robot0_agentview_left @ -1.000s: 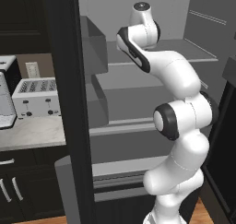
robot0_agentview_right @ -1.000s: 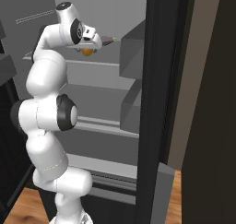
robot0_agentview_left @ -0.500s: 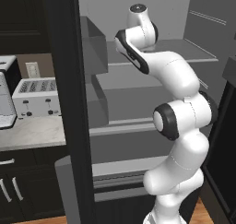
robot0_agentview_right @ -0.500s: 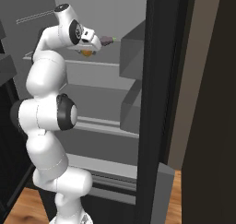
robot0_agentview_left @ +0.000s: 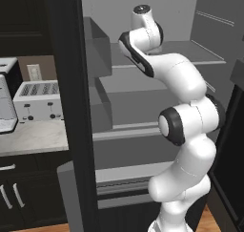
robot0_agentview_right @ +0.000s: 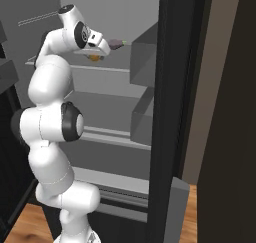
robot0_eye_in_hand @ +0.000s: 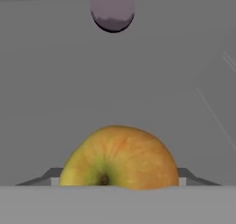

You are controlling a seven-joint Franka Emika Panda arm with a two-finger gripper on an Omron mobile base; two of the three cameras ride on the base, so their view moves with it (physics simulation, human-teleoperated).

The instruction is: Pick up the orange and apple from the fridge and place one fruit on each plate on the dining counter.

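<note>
The apple [robot0_eye_in_hand: 119, 156], yellow-green shading to orange-red, sits low in the hand view, between the two fingertips of my gripper [robot0_eye_in_hand: 117, 179]. The fingertips [robot0_eye_in_hand: 51, 177] touch its sides, so the gripper is shut on it. In the right base view the apple [robot0_agentview_right: 94, 58] peeks out under the hand at my gripper [robot0_agentview_right: 95, 54], just over the upper shelf of the open fridge [robot0_agentview_right: 100, 102]. In the left base view my arm reaches into the fridge [robot0_agentview_left: 157, 83], and the hand is hidden behind the wrist. The orange, the plates and the dining counter are out of view.
A dull purple eggplant [robot0_eye_in_hand: 113, 8] lies further back on the same shelf, also seen past the hand. Door bins [robot0_agentview_right: 145, 57] stand to the right. A toaster [robot0_agentview_left: 35, 100] sits on the wall counter left of the fridge.
The arm has barely shifted. The apple stays in the same spot under the hand.
</note>
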